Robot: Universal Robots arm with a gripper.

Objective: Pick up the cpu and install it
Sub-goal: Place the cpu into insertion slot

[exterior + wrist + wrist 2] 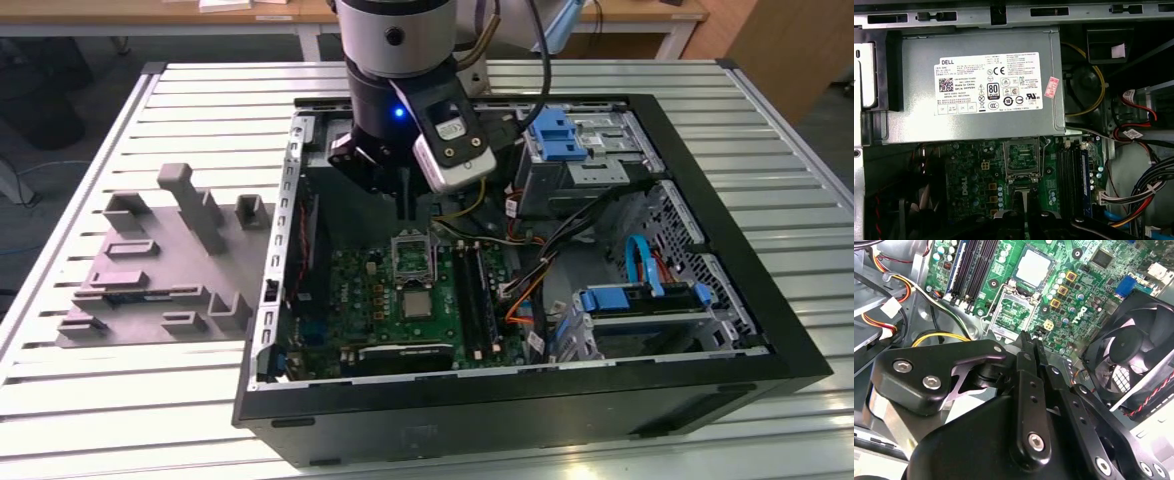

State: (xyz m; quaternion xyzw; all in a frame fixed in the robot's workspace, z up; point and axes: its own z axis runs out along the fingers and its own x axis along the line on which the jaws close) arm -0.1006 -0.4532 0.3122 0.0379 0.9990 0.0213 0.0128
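On green mobo [1106, 277], cpu [1032, 267]: flat, square, silvery top.

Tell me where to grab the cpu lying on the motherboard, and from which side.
Pinch two opposite edges of the cpu, coming straight down. It lies flat, pale top up, in the motherboard's socket, so probably only its thin rim offers grip.

Silver-grey arm [395, 35], blue light [396, 111], matte black pincer [1030, 340] links, silver screws [1036, 441].
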